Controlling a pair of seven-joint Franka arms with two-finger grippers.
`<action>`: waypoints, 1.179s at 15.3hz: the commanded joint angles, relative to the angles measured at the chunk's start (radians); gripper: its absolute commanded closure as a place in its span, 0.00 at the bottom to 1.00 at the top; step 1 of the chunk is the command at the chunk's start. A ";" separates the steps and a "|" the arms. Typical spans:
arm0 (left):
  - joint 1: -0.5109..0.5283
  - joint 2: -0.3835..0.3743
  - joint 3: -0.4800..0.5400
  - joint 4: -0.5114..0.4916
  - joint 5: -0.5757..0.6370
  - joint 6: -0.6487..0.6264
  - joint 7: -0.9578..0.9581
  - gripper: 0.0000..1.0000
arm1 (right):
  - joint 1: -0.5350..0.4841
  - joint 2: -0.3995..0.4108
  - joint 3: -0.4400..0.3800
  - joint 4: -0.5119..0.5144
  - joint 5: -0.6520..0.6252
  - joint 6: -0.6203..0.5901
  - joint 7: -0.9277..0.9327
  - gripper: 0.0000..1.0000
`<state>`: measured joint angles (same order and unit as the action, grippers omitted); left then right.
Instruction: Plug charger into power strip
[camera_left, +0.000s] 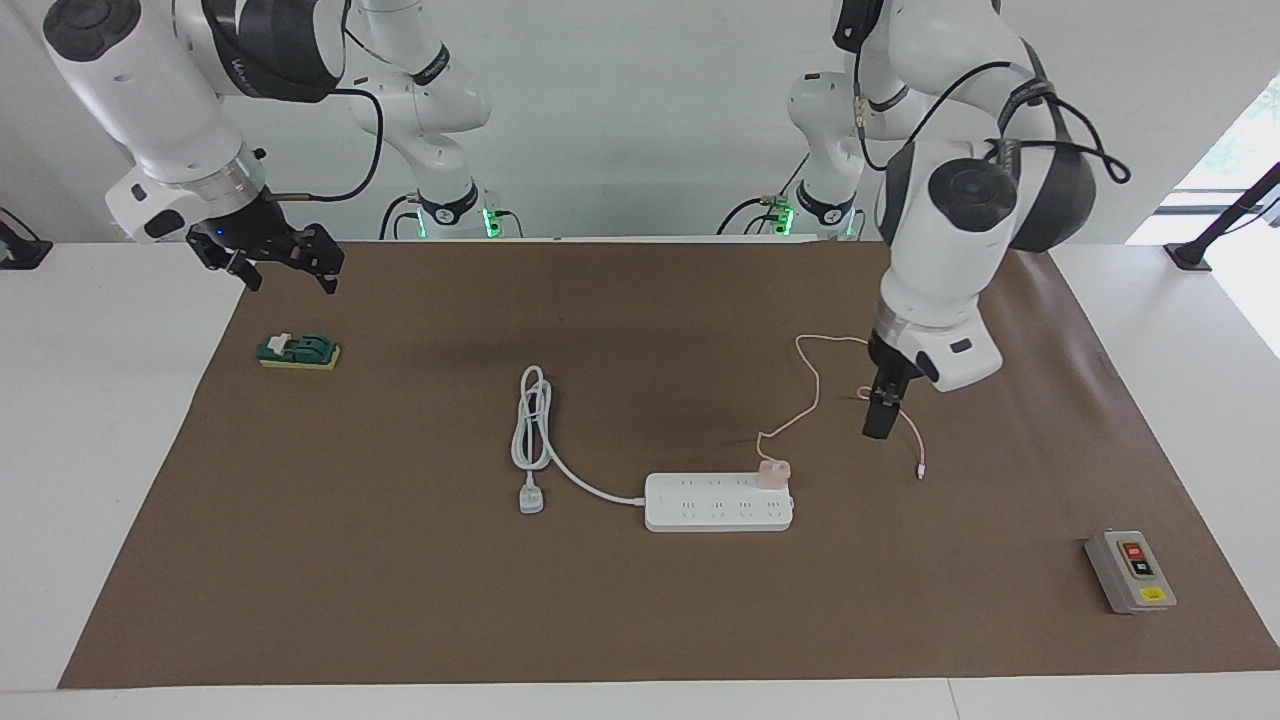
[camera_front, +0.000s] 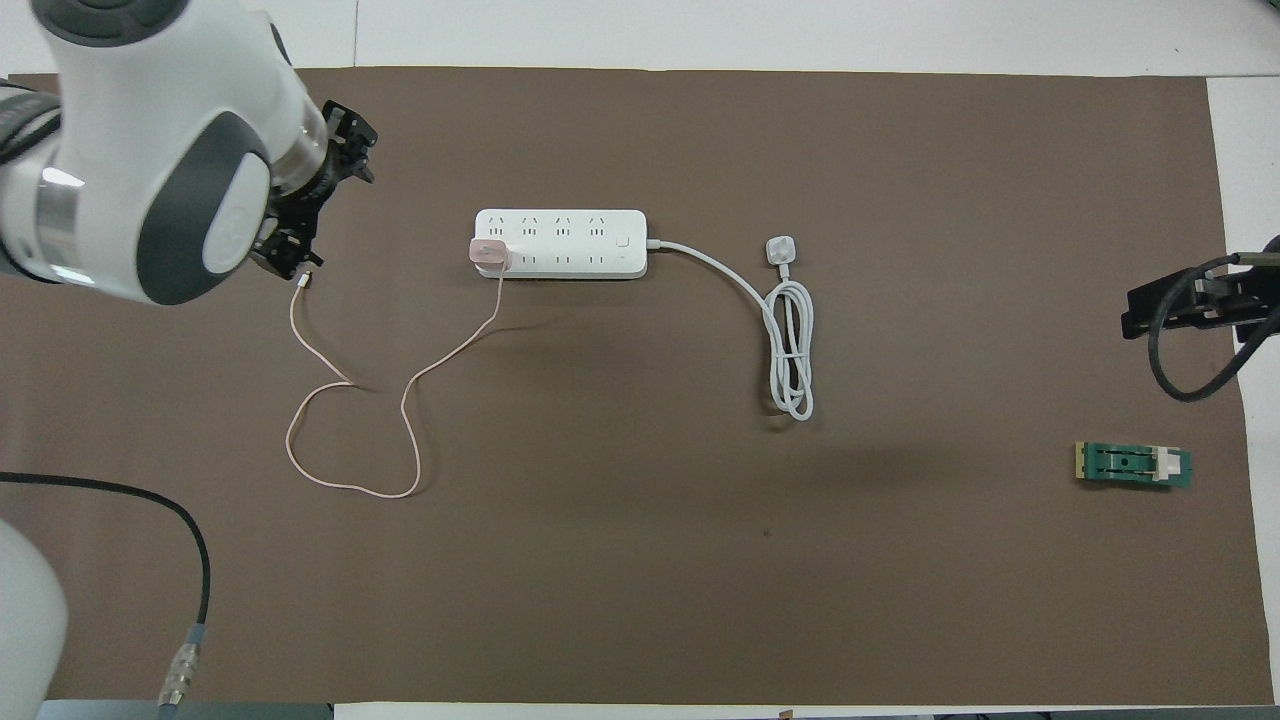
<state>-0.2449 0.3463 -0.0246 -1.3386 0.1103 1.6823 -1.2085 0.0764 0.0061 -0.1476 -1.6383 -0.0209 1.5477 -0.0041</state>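
The white power strip (camera_left: 718, 502) (camera_front: 560, 243) lies flat mid-mat. The pale-pink charger (camera_left: 773, 472) (camera_front: 490, 254) stands upright on a socket in the strip's row nearer the robots, at the end toward the left arm. Its thin pink cable (camera_left: 812, 385) (camera_front: 350, 440) loops over the mat and ends in a white tip (camera_left: 920, 472) (camera_front: 305, 282). My left gripper (camera_left: 880, 425) (camera_front: 300, 225) points down, raised over the cable close to that tip, apart from the charger. My right gripper (camera_left: 290, 268) (camera_front: 1190, 300) is open and empty, raised over the mat's edge at the right arm's end.
The strip's thick white cord (camera_left: 530, 425) (camera_front: 790, 350) lies coiled beside it, ending in a white plug (camera_left: 531, 498) (camera_front: 780, 248). A green and yellow block (camera_left: 300, 352) (camera_front: 1133, 465) lies at the right arm's end. A grey switch box (camera_left: 1130, 570) sits at the left arm's end.
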 joint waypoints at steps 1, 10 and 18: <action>0.113 -0.088 -0.005 -0.019 -0.018 -0.041 0.330 0.00 | 0.000 -0.011 -0.003 0.000 0.002 -0.014 -0.019 0.00; 0.240 -0.260 -0.003 -0.034 -0.015 -0.125 0.893 0.00 | 0.000 -0.011 -0.003 0.000 0.002 -0.014 -0.019 0.00; 0.249 -0.406 -0.014 -0.258 -0.104 -0.173 1.184 0.00 | 0.000 -0.011 -0.003 0.000 0.002 -0.014 -0.019 0.00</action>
<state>-0.0071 -0.0172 -0.0290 -1.5180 0.0405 1.5030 -0.0555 0.0764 0.0061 -0.1476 -1.6383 -0.0209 1.5477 -0.0042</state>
